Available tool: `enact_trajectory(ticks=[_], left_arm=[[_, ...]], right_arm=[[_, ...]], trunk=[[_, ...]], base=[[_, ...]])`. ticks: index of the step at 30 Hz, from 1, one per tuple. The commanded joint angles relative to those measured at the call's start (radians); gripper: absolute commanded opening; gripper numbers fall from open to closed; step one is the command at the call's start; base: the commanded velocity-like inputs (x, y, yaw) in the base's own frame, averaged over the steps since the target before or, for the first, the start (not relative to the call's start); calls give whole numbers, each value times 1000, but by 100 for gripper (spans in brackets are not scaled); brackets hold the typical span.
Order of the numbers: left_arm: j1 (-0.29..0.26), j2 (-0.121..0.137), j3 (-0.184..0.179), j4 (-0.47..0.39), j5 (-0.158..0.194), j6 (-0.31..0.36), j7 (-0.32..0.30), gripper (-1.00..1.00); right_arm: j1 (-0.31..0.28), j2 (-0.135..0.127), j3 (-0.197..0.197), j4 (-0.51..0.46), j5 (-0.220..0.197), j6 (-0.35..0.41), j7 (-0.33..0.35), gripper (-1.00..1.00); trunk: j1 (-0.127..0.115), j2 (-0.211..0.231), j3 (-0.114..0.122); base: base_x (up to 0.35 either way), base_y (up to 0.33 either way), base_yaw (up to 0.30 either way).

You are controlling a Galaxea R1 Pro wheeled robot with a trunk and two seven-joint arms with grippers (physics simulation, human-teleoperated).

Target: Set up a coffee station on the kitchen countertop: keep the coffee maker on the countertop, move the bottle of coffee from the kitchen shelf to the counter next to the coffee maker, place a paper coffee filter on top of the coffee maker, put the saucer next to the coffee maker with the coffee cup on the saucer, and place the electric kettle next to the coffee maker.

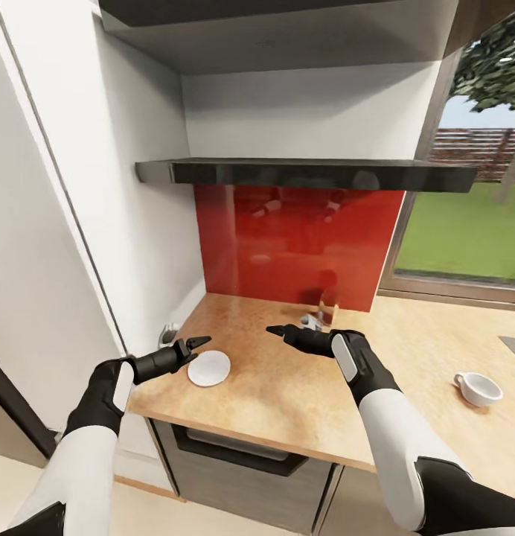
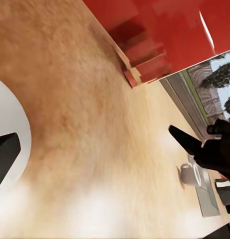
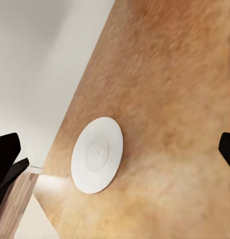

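**Counter inventory: saucer and cup, both unheld**

Left gripper [image 1: 192,345]: hovers at the counter's left end, fingers parted, nothing between them; its tips sit just beside the saucer, at about 10 o'clock of it.

Saucer [image 1: 209,368]: flat white round plate lying on the kitchen countertop [image 1: 287,394] near the left front corner. Likely stiff, light, glazed and slippery, breakable if dropped. It lies flush, so the raised rim is the only hold; the edge nearest the left gripper looks most reachable.

Right gripper [image 1: 282,331]: at about 2 o'clock of the saucer, well apart from it, over bare counter. Fingers spread wide in its wrist view, holding nothing.

Coffee cup [image 1: 478,388]: white, upright, with handle, at 3 o'clock of the saucer, far along the counter. Probably light and brittle; pinch the wall at the rim.
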Motion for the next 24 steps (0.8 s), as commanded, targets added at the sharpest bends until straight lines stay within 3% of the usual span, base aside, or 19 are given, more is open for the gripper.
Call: enact_trajectory(ticks=[1,9,11,15,24], left_arm=[[-1,-1,4,-1,3,9,2,100],[17,-1,4,-1,5,7,8,100],[20,0,7,-1,6,7,8,100],[22,3,35,-2,6,7,8,100],[22,8,45,-4,6,7,8,100]], right_arm=[[-1,1,-6,0,-1,7,2,100],[-1,1,-6,41,-2,7,20,100],[-1,3,-5,79,-1,7,113,100],[-1,8,7,99,0,7,161,100],[-1,11,23,103,0,7,169,100]], trunk=[[1,-2,-2],[1,-2,-2],[1,-2,-2],[1,-2,-2],[1,-2,-2]], base=[[133,0,-130],[27,0,-27],[1,0,-1],[0,0,0],[0,130,0]])
